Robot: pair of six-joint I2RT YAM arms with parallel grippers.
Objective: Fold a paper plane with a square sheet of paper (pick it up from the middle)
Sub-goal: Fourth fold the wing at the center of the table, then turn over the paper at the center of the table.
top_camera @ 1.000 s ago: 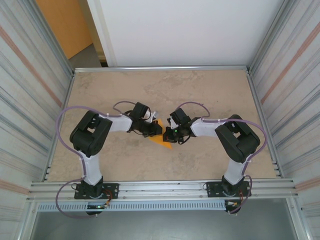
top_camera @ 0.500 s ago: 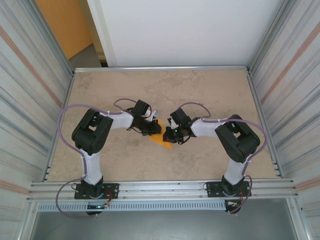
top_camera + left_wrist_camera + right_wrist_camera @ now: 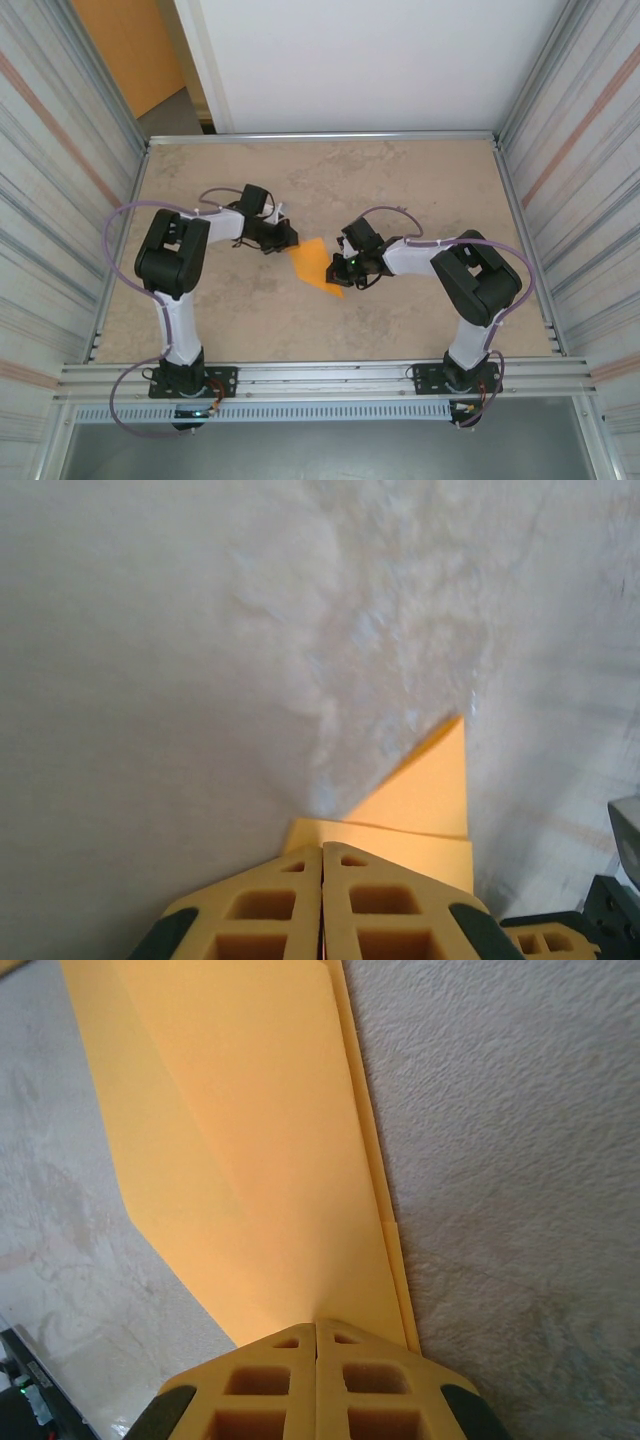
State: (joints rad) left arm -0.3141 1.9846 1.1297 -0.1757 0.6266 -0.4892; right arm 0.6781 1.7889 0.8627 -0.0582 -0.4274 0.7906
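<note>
The square sheet of paper (image 3: 313,264) is bright orange, thin and flat, and folded down to a smaller angular shape. It lies near the middle of the table, between my two arms. From my right wrist, the sheet (image 3: 250,1150) shows one diagonal crease and a narrow doubled strip along its right edge. Its near end runs under my closed right jaws. One pointed corner (image 3: 425,795) sits just ahead of my closed left jaws; contact there cannot be told.

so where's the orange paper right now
In the top view the folded orange paper lies flat near the table centre, between the left gripper at its upper-left corner and the right gripper on its right edge.
</note>
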